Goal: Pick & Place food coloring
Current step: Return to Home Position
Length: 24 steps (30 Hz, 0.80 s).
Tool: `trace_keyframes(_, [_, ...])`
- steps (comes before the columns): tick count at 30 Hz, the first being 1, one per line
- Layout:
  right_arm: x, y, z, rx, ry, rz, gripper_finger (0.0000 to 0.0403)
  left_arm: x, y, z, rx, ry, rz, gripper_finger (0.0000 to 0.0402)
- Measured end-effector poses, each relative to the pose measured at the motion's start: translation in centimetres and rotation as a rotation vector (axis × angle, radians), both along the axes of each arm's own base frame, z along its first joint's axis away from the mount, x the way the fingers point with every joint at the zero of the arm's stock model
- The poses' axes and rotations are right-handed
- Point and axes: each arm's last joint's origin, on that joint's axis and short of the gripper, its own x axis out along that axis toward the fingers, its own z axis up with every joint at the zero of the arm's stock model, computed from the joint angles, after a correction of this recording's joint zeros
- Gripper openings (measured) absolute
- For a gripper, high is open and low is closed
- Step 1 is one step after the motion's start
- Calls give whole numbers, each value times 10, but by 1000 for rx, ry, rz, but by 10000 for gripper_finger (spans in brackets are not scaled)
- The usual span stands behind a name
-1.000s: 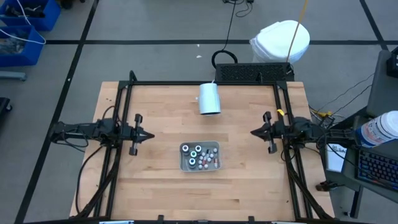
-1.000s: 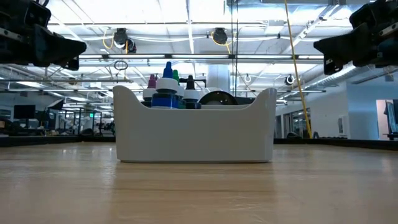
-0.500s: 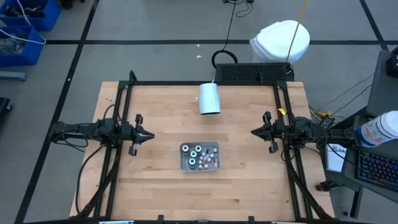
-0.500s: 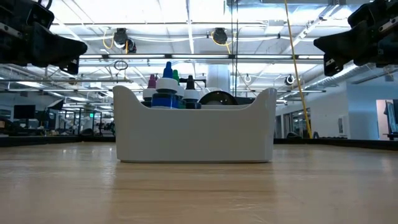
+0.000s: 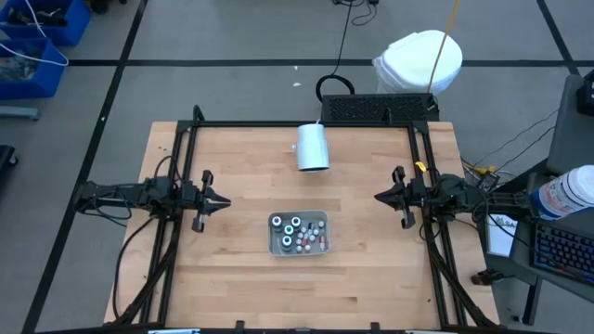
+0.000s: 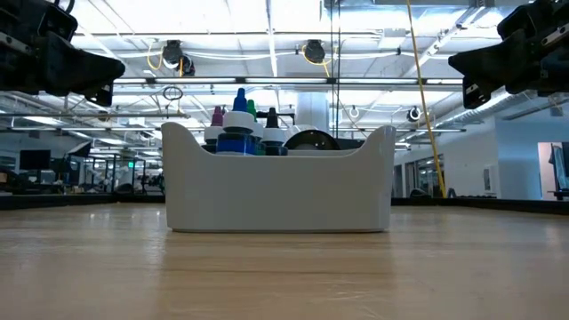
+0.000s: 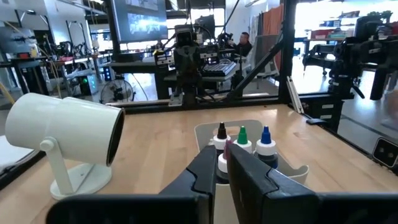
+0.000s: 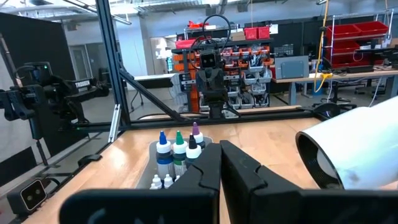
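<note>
Left gripper (image 5: pixel 226 200) and right gripper (image 5: pixel 378 197) were closed, empty; food coloring (image 5: pixel 299 232) in gray bin (image 5: pixel 271 234) looked light, slick, best pinched below caps.

Pale grey plastic bin (image 6: pixel 277 191) dead centre on the wooden table (image 6: pixel 284 276), bright tips of food coloring bottles (image 6: pixel 238 120) peeking over its rim; dark left gripper (image 6: pixel 116 69) at ten o'clock, right gripper (image 6: pixel 455 64) at two
</note>
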Motion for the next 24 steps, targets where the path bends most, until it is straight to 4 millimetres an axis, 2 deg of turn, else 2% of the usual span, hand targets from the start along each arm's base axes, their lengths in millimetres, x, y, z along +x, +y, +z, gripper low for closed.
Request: trace_keyframes(24, [0,0,0,1,1,0,0,0,0,2,-2,-28,2,47])
